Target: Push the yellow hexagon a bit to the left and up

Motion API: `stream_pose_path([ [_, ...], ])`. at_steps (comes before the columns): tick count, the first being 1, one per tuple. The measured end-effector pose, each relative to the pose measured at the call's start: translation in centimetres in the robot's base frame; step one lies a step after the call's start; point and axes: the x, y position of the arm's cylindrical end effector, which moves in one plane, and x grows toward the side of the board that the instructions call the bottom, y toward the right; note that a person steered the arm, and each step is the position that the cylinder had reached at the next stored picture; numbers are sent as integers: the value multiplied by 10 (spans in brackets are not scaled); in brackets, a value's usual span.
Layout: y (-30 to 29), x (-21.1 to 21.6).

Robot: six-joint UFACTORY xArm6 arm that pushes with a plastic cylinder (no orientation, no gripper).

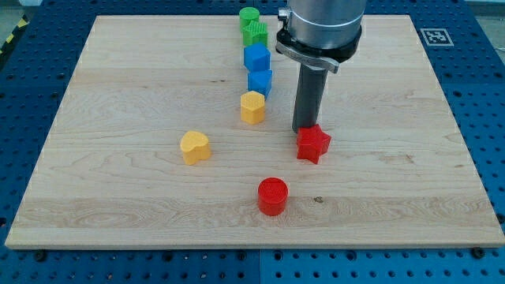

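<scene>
Handless, so grasping nothing, our tip (306,131) is touching the red star's (313,145) far edge. We are judging this the approach: the yellow hexagon (252,107) is sitting left, just near of a blue block (259,81). Next we need its near-right side, then a short far-left push.

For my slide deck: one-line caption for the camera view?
My tip rests beside the red star, right of the yellow hexagon on the wooden board.
</scene>
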Motion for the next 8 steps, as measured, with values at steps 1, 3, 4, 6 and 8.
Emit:
stream_pose_path([
  [1, 0, 0],
  [3, -49, -24],
  [4, -68, -25],
  [6, -109, -28],
  [8, -154, -46],
])
